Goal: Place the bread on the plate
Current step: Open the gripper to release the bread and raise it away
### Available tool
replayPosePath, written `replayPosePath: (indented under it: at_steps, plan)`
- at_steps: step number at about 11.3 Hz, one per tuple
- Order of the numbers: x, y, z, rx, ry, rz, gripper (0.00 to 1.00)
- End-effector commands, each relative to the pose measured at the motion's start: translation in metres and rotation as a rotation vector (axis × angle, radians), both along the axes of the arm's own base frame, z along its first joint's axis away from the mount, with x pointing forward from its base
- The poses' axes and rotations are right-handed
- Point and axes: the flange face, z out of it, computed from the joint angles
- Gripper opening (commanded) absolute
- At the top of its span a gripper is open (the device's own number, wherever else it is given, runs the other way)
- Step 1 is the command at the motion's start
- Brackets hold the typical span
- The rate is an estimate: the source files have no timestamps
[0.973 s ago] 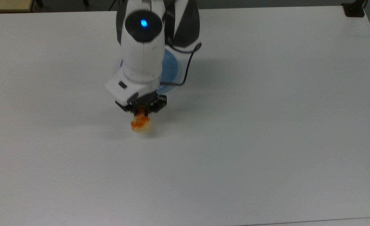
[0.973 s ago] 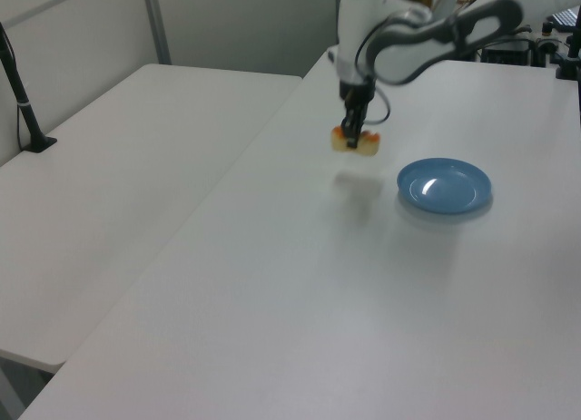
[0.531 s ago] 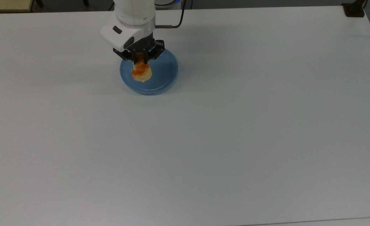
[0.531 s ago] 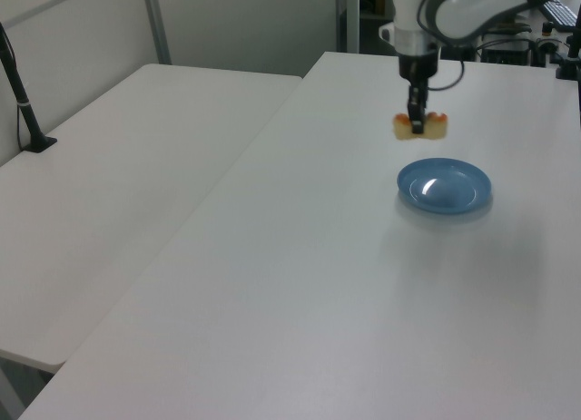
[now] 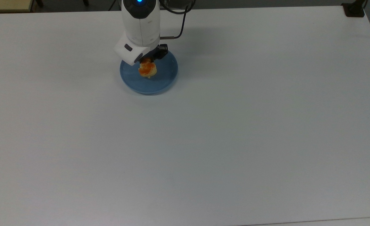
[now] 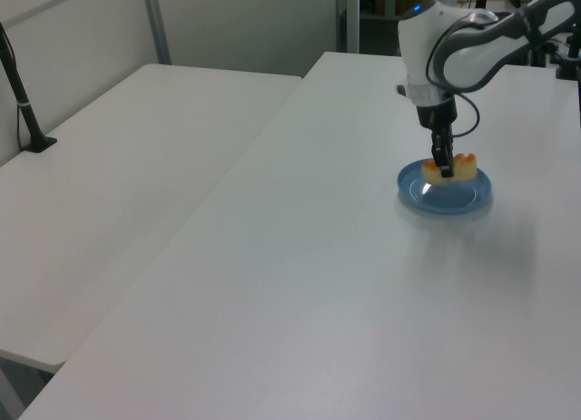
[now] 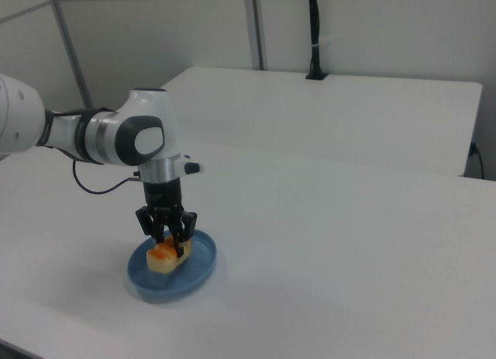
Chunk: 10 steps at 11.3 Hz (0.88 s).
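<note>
Two white tables (image 7: 349, 219) adjoin; gripper (image 7: 167, 239) opens around bread (image 7: 167, 256) over the plate (image 7: 198, 270).

The bread (image 7: 168, 256) is low over the plate (image 7: 198, 270), the tool (image 7: 172, 239) directly above it, toward the far edge of the surface (image 5: 235, 131) in the top view.

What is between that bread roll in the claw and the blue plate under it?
Nothing lies between them. In the right view the gripper is opening around the bread, which sits low over the plate; whether it touches cannot be told.
</note>
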Motion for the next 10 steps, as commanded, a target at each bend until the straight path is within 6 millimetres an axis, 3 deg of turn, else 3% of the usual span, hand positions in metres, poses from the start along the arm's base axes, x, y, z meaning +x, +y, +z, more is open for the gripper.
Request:
replayPosePath:
  at_steps: [1, 3, 4, 7, 8, 10]
  plan:
    - [0.004, 0.004, -0.009, 0.004, -0.028, 0.011, 1.0]
    - [0.008, 0.004, 0.005, 0.005, -0.047, 0.006, 1.0]
    - [0.015, 0.005, 0.029, 0.005, -0.078, -0.019, 1.0]
    - [0.045, -0.002, 0.145, -0.001, -0.164, -0.091, 1.0]
    - [0.046, -0.002, 0.177, -0.004, -0.207, -0.133, 1.0]
    - [0.038, -0.004, 0.218, -0.013, -0.265, -0.258, 1.0]
